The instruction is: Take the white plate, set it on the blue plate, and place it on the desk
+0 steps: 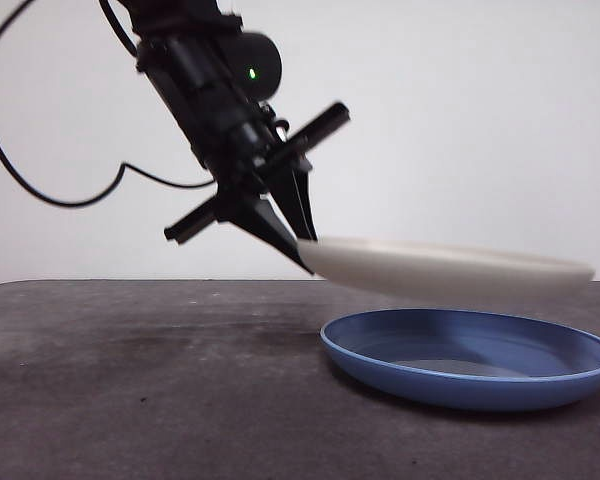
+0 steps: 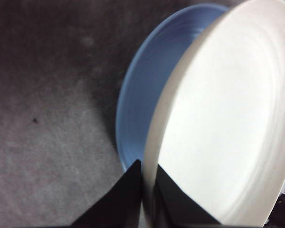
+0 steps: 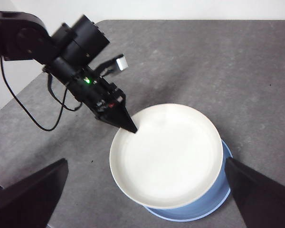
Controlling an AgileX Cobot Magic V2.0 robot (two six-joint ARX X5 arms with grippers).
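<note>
My left gripper (image 1: pixel 302 245) is shut on the rim of the white plate (image 1: pixel 450 268) and holds it nearly level in the air, just above the blue plate (image 1: pixel 470 357). The blue plate lies on the desk (image 1: pixel 130 390) at the right. In the left wrist view the jaws pinch the white plate's edge (image 2: pixel 149 175), with the blue plate (image 2: pixel 142 109) beneath it. The right wrist view looks down from high up on the white plate (image 3: pixel 167 154), which covers most of the blue plate (image 3: pixel 217 199), and on the left gripper (image 3: pixel 132 128). My right gripper (image 3: pixel 147 209) is open and empty, high above.
A black cable (image 1: pixel 40 190) hangs from the left arm at the left. The desk's far edge and a white wall lie behind. The desk's corner (image 3: pixel 92 26) shows in the right wrist view.
</note>
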